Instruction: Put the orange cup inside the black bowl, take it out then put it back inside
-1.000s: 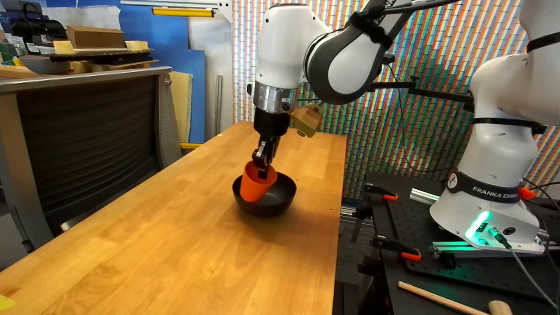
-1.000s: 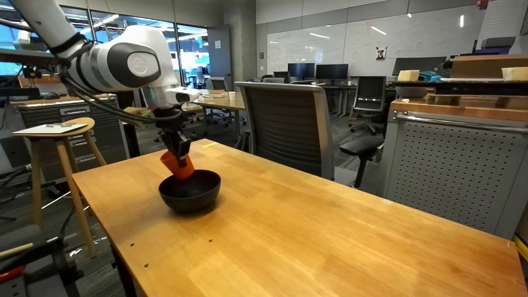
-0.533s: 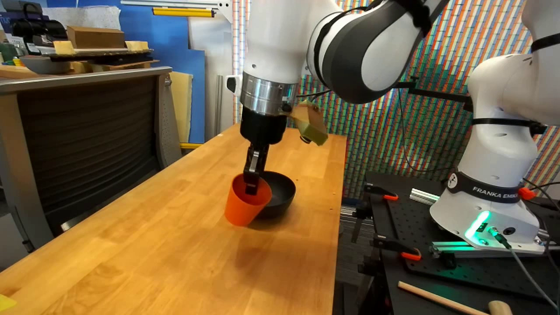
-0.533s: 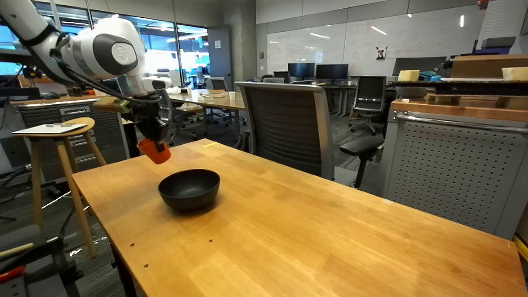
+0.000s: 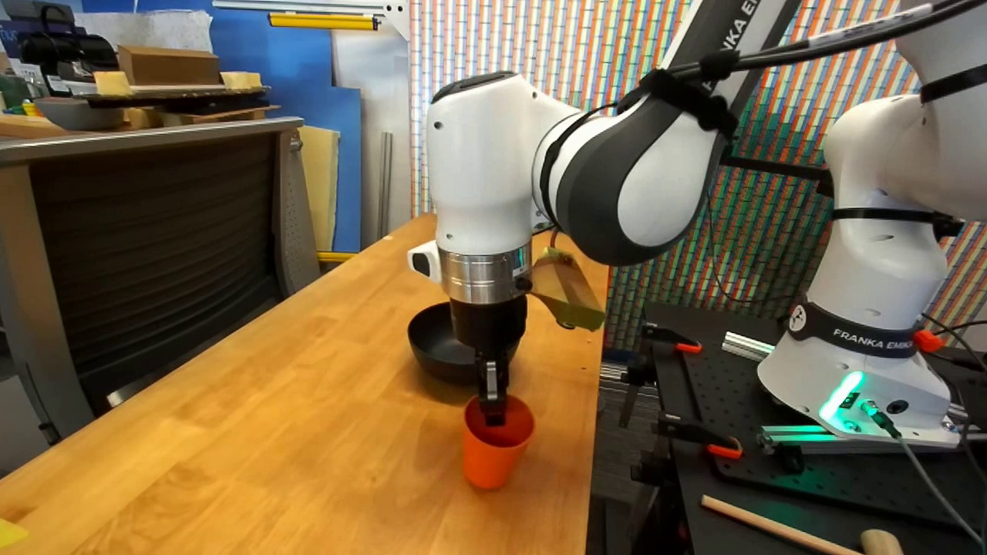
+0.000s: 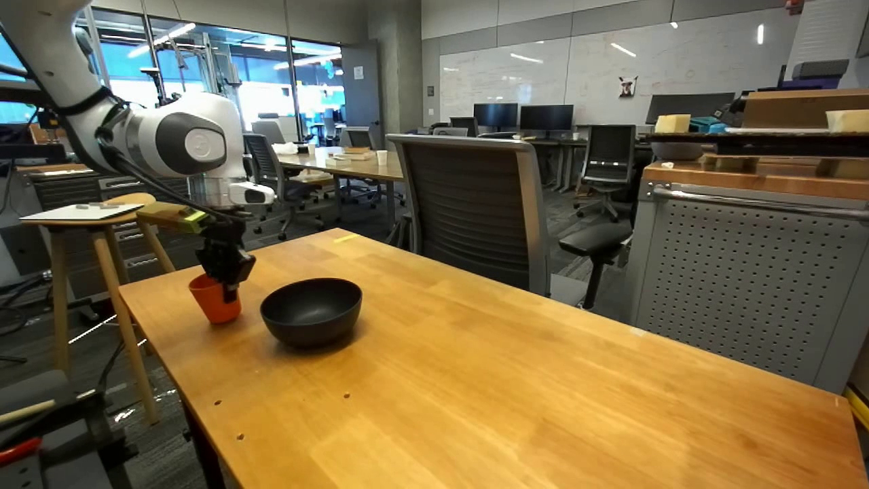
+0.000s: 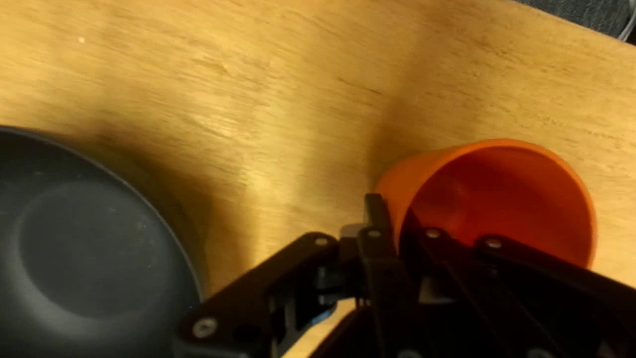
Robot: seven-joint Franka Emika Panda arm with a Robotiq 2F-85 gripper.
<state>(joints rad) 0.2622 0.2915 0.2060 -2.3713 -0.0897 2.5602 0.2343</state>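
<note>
The orange cup [image 5: 487, 466] is held slightly tilted beside the black bowl and outside it. The cup also shows in an exterior view [image 6: 209, 299] and in the wrist view [image 7: 516, 194]. My gripper [image 5: 492, 412] is shut on the cup's wall, one finger inside the cup and one outside, on the side towards the bowl; it also shows in the wrist view [image 7: 395, 223]. The cup is low over the table; I cannot tell whether its base touches. The black bowl [image 6: 312, 329] stands upright with nothing in it; it is at the left in the wrist view [image 7: 89, 248] and partly behind the gripper in an exterior view [image 5: 436, 347].
The wooden table [image 6: 509, 380] carries the bowl, and the cup is near one table edge. A dark office chair [image 6: 468, 217] stands along the table's long side. A stool [image 6: 102, 217] stands past the table's end.
The cup was tilted in or just over the bowl, then was lifted out and away from it. Now it is lowered beside the bowl and more upright. The gripper has kept hold.
</note>
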